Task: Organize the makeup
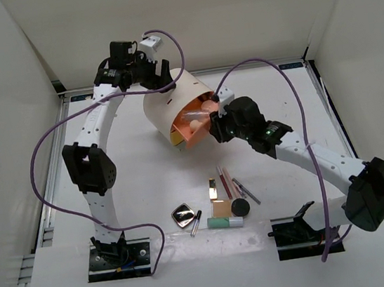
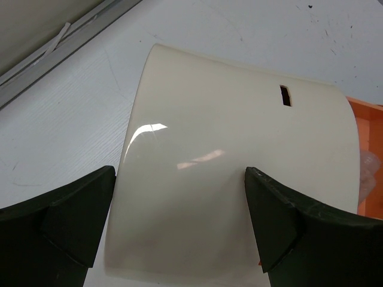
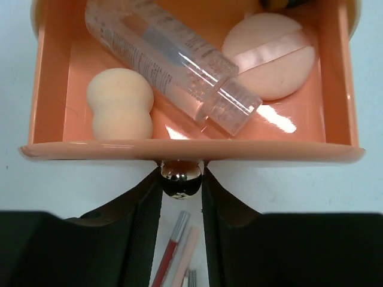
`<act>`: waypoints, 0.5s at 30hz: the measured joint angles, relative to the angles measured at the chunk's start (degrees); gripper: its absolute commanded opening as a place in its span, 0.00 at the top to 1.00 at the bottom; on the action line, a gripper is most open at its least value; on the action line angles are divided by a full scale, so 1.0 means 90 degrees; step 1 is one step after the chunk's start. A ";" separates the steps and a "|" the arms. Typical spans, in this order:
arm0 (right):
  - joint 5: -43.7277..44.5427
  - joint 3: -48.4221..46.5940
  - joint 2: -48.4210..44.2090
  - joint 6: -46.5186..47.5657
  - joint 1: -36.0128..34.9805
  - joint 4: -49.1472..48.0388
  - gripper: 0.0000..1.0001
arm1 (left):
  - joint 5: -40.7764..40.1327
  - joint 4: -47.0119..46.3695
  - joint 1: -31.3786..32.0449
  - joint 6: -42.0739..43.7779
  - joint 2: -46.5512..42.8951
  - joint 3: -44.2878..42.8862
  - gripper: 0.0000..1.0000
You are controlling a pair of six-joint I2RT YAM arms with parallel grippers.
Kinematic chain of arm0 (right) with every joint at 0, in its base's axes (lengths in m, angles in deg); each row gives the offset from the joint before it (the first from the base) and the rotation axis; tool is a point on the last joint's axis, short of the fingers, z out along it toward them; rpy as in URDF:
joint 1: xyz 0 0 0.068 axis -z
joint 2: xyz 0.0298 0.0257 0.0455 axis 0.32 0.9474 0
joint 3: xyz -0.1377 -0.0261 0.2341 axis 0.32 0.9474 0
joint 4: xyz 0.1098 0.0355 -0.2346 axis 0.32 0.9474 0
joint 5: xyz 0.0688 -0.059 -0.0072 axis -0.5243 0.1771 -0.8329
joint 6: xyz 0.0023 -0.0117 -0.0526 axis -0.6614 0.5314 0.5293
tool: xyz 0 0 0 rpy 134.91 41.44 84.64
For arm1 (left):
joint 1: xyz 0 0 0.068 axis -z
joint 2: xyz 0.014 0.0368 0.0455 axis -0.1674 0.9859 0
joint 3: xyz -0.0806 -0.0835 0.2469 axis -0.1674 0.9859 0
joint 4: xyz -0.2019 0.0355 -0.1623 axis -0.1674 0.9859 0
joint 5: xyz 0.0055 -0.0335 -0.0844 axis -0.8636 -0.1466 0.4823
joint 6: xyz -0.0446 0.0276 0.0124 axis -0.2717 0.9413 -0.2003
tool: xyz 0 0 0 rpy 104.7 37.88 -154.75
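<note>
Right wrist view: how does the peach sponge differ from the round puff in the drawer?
The peach sponge is bulbous with a waist; the round puff is a flat disc. The sponge is plain; the puff has a shiny band across it. The sponge lies left of the clear tube, the puff right of it. Both rest in the orange drawer, whose knob the right tool pinches.

Mostly peach and pink in there
Glossy cream cylindrical box (image 2: 239,179) had an orange plastic drawer (image 3: 191,150) with a shiny silver knob (image 3: 181,178); clear plastic tube (image 3: 173,63) looked pinkish, egg-shaped foam sponge (image 3: 119,104) pale peach, round puff (image 3: 269,57) pink with a lighter band.
</note>
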 measured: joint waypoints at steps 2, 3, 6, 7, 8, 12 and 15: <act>0.0102 -0.0141 0.0153 0.0068 0.0000 -0.0170 0.71 | 0.0070 -0.0039 -0.0007 0.0022 0.0027 0.0000 0.02; 0.0124 -0.0202 0.0214 0.0112 0.0000 -0.0240 0.72 | 0.0100 -0.0056 -0.0010 0.0024 0.0044 0.0000 0.02; 0.0141 -0.0243 0.0325 0.0160 0.0000 -0.0464 0.68 | 0.0209 -0.0131 -0.0017 0.0032 0.0083 0.0000 0.02; 0.0136 -0.0253 0.0379 0.0165 -0.0002 -0.0517 0.65 | 0.0231 -0.0146 -0.0019 0.0039 0.0095 0.0000 0.02; 0.0138 -0.0272 0.0449 0.0165 -0.0005 -0.0580 0.63 | 0.0262 -0.0172 -0.0019 0.0039 0.0112 0.0000 0.02; 0.0141 -0.0425 0.0886 0.0170 -0.0005 -0.1185 0.61 | 0.0355 -0.0291 -0.0022 0.0034 0.0170 -0.0002 0.02; 0.0216 -0.0512 0.1236 0.0107 -0.0022 -0.1753 0.42 | 0.0379 -0.0325 -0.0022 0.0034 0.0177 -0.0002 0.02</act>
